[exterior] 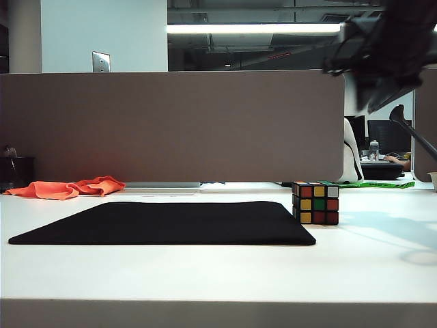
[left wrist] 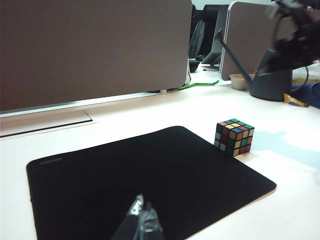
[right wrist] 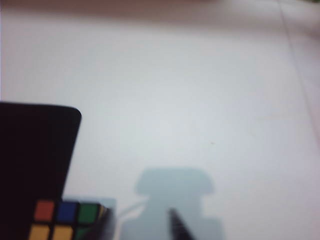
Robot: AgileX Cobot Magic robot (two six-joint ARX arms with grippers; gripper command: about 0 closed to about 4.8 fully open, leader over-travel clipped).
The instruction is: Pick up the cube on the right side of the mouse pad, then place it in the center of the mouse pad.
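right gripper (exterior: 382,102) blurred overhead beyond the small multicoloured puzzle cube (exterior: 315,203), finger spread unreadable, holding nothing | left gripper (left wrist: 141,220) fingers pressed together, idle over the flat black mouse pad (exterior: 171,223) | cube on white surface (exterior: 218,273), touching pad's right edge, ungrasped

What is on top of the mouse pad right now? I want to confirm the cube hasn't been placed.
Nothing rests on the mouse pad; its black surface shows bare. The cube stands on the table beside its right edge.
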